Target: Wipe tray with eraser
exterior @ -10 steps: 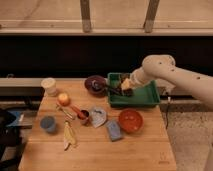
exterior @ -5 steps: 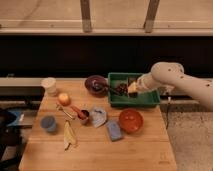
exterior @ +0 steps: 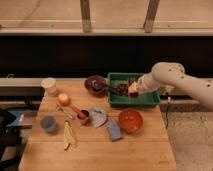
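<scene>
The green tray [exterior: 150,101] stands at the back right of the wooden table. My gripper [exterior: 132,88] reaches in from the right and is well above the tray's middle. A dark oblong shape [exterior: 116,90], apparently the eraser, lies on the tray floor just left of the gripper. The gripper holds something between its fingers. The white arm [exterior: 167,77] crosses the tray's right rim.
A dark bowl [exterior: 95,83] sits just left of the tray and an orange bowl [exterior: 130,120] in front of it. A blue sponge [exterior: 114,130], grey cloth [exterior: 97,116], red-handled tool [exterior: 77,112], apple [exterior: 63,99], white cup [exterior: 49,86], blue cup [exterior: 48,123] and banana [exterior: 69,135] cover the left half.
The gripper has slid a little to the right above the tray, from its left part toward the middle. The arm's elbow has swung right and lower.
</scene>
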Tool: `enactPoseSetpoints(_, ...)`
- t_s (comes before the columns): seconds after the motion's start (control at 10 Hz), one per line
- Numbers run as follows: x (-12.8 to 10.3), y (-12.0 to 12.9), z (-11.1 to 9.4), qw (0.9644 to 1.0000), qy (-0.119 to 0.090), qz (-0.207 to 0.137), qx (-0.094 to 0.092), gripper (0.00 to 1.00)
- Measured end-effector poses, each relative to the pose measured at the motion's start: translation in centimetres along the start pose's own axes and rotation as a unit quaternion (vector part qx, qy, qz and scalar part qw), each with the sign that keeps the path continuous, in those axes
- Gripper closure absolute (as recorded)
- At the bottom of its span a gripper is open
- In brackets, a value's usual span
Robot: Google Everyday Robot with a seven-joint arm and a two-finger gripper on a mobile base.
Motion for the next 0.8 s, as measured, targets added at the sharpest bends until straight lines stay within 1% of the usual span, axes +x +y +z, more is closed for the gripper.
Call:
enactPoseSetpoints(0.2, -1.3, -0.6, 0.7, 0.9999, -0.008, 0.006, 0.010, 0.89)
enactPoseSetpoints(0.4, -3.9, -2.3, 2.5, 0.9993, -0.014, 0.015, 0.030, 0.89)
enactPoseSetpoints(0.6, -4.8, -3.3, 4.6, 0.9985, -0.011, 0.023, 0.048, 0.89)
enactPoseSetpoints(0.7, -4.9, -4.5, 5.7, 0.9976, -0.006, 0.030, 0.062, 0.89)
enactPoseSetpoints(0.8, -5.0, -5.2, 6.3, 0.9970, -0.001, 0.035, 0.069, 0.89)
